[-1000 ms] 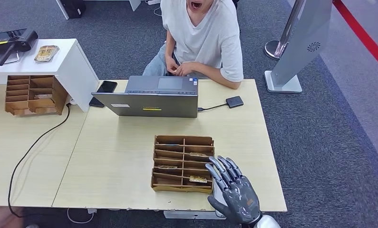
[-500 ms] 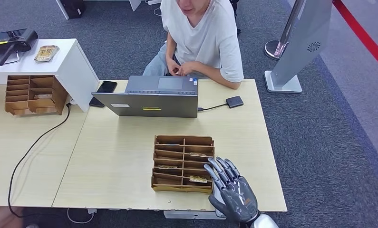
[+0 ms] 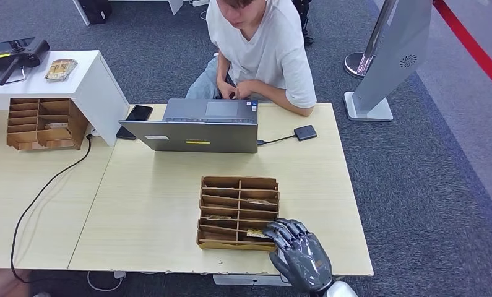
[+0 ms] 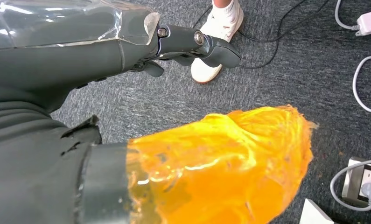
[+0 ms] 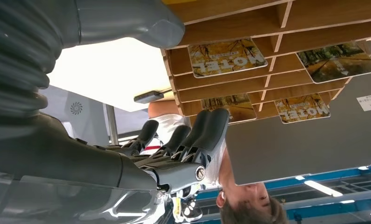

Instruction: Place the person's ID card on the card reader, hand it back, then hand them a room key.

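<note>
where key cards (image 5: 226, 56) fill wooden rack (image 3: 238, 212) slots

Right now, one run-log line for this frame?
phase: reaching for room key | right hand: fingers curled at wooden rack front, nothing held | card reader: bare | left hand: hanging

Pale wooden tables (image 3: 150, 204) — grey carpet (image 3: 429, 185), white cabinet (image 3: 101, 86)

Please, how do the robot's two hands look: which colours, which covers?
The right robot hand is dark grey with a glossy back and black fingers, behind a grey ribbed cover. The left robot hand is the same grey under clear plastic film, with a thick thumb.
</note>
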Available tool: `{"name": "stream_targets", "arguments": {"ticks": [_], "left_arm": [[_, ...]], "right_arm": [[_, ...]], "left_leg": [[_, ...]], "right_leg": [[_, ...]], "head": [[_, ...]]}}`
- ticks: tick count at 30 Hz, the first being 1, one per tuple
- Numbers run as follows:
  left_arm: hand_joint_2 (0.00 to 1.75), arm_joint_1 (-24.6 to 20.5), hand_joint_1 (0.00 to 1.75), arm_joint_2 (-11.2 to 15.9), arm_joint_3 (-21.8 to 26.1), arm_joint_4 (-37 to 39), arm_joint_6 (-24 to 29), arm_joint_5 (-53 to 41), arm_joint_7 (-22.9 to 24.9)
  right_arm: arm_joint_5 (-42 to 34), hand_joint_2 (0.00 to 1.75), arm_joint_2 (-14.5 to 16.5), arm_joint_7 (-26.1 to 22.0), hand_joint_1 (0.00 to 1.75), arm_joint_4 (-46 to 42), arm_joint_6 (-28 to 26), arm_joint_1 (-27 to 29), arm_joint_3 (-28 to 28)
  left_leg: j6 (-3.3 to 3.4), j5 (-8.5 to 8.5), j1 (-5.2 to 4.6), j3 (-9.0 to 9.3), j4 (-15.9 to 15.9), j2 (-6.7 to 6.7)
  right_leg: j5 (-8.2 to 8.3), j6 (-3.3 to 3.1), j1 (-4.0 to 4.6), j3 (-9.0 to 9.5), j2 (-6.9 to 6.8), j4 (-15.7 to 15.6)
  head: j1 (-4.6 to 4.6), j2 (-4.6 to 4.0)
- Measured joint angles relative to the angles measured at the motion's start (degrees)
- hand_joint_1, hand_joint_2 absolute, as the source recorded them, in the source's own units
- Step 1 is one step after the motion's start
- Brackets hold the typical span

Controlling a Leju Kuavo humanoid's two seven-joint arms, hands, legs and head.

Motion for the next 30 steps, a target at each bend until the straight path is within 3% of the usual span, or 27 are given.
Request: {"name": "stream_targets", "arguments": {"ticks": [30], "left_arm": [[0.0, -0.01, 0.0, 0.04, -0.46, 0.0, -1.31, -0.04, -0.91]], "right_arm": [[-0.79, 1.75, 2.23, 0.54, 0.7, 5.15, 1.6, -3.73, 0.9]], "left_leg": [[0.0, 0.01, 0.0, 0.0, 0.0, 0.0]], "right_leg": [[0.0, 0.0, 0.0, 0.0, 0.0, 0.0]], "head": [[0.01, 0.0]]}}
